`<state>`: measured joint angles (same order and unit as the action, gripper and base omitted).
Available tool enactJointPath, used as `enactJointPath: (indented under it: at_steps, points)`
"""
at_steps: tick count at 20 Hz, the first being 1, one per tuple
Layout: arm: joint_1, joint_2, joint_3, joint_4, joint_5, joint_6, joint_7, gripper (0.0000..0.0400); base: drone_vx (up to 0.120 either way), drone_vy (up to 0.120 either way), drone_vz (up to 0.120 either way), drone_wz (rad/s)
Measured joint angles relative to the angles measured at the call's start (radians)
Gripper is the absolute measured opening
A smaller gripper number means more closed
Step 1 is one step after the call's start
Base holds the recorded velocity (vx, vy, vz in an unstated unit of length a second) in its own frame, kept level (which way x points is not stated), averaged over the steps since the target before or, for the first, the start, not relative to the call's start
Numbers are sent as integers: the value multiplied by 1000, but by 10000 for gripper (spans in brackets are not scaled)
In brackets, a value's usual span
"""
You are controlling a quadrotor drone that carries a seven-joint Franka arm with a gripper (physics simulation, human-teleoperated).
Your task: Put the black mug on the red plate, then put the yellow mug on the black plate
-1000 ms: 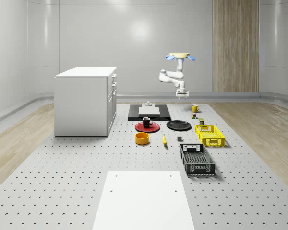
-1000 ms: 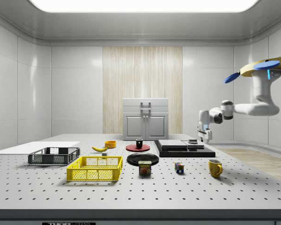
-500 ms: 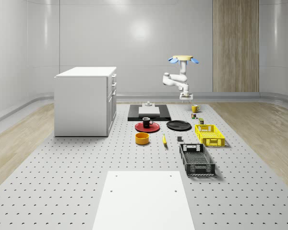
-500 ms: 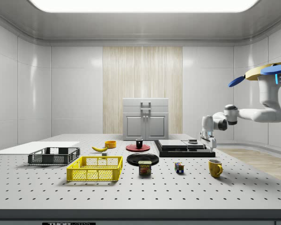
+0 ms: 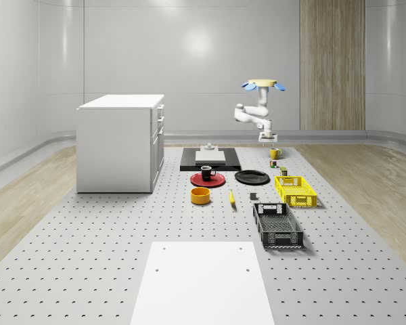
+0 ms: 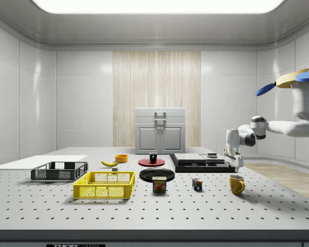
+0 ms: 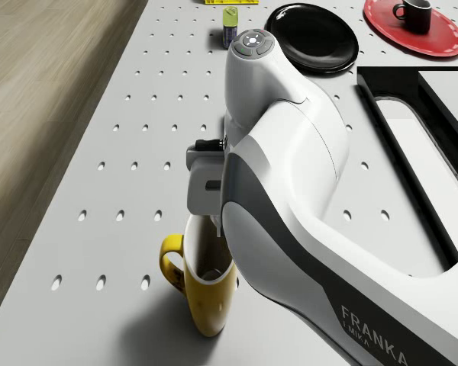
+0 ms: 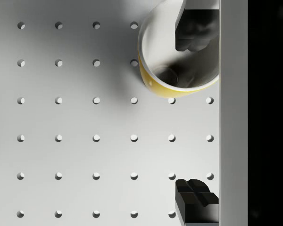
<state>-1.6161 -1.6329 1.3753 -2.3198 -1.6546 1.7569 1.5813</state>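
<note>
**A:** Where is the robot?

**B:** The drone (image 5: 262, 84) hovers in the air over the far end of the table (image 5: 88, 257), toward the whole-scene view's right. Its white arm (image 6: 278, 126) bends downward, and the gripper (image 6: 236, 163) hangs just above the yellow mug (image 6: 237, 183).

**A:** Is the gripper holding anything?

**B:** No. In the wrist view the two dark fingers (image 8: 195, 28) are spread wide apart with nothing gripped between them. One finger sits over the mug's open mouth; the other is over bare table. The gripper looks close to the mug's rim, though I cannot tell whether it touches.

**A:** Where are the mugs and plates?

**B:** The yellow mug stands upright on the table near its far right edge in the whole-scene view, close to the table's border with the wooden floor (image 7: 38, 91). The black mug (image 5: 206, 172) stands upright on the red plate (image 5: 208, 180). The black plate (image 5: 252, 177) lies flat just beside the red one, with nothing on it, between the red plate and a yellow basket (image 5: 295, 190).
</note>
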Motion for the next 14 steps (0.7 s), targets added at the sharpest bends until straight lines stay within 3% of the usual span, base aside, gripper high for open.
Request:
enactJointPath:
  at_steps: [3,14]
  points:
    - [0,0,0,0,0,0,0,400,0,120,0,0]
    - [-19,8,-64,21,-46,44,4,400,0,0,0,0]
